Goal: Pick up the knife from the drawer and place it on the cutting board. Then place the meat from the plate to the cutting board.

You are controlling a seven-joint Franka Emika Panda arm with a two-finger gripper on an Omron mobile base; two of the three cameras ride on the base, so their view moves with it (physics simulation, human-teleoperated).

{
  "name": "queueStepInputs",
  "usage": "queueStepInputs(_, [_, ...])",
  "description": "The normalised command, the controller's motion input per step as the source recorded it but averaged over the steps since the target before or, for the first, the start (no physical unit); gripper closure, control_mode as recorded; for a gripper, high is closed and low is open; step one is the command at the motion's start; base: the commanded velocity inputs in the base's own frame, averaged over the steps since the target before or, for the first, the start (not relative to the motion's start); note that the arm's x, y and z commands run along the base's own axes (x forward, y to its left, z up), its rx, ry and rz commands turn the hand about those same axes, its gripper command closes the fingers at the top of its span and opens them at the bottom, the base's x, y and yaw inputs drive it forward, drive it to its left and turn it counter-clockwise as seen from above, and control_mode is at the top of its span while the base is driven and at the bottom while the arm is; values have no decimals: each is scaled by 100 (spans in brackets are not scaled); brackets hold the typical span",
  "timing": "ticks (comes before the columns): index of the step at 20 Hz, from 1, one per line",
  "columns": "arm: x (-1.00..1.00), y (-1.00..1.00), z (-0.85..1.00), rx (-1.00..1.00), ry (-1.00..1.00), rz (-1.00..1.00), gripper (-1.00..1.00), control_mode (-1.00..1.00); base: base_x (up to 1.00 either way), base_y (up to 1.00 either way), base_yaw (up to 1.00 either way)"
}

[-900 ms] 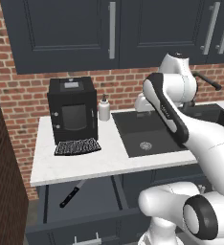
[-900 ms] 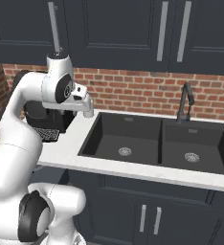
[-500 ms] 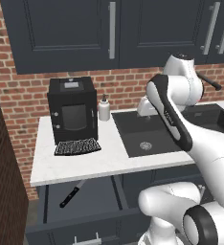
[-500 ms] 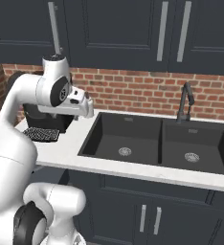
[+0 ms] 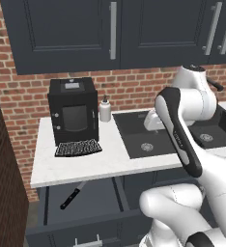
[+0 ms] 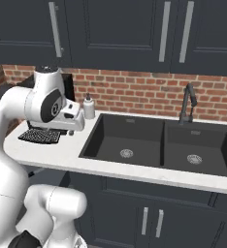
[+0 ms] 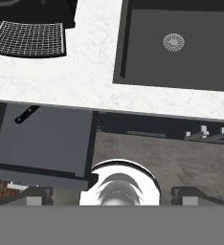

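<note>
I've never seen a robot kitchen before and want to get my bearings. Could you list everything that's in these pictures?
Knife: one, black handle, grey blade, lying in the open drawer.
Drawer: one, dark slate-grey, pulled out under the counter.
Coffee machine: one, black, on the counter by the brick wall.
Soap bottle: one, white, between coffee machine and sink.
Counter: one, white marble.
Sink: one, black, two basins.
Faucet: one, black, behind the sink.
Wall cabinets: dark, silver handles.
Robot arm: one, white, raised above the counter.
Gripper: fingertips apart, holding nothing.
</note>
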Motion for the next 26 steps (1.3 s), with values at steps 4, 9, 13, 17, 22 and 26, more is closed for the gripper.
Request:
queueStepInputs(4, [-11,0,0,0,0,0,-100,-100,0,0,0])
queueStepInputs(9, [0,0,0,0,0,0,-100,-100,0,0,0])
queueStepInputs(13, [0,0,0,0,0,0,-100,100,-2,-1,0])
queueStepInputs(17, [0,0,0,0,0,0,-100,100,-14,-47,21])
queueStepInputs(22, [0,0,0,0,0,0,-100,100,-9,-64,31])
queueStepInputs(26, [0,0,0,0,0,0,-100,100,-11,-68,25])
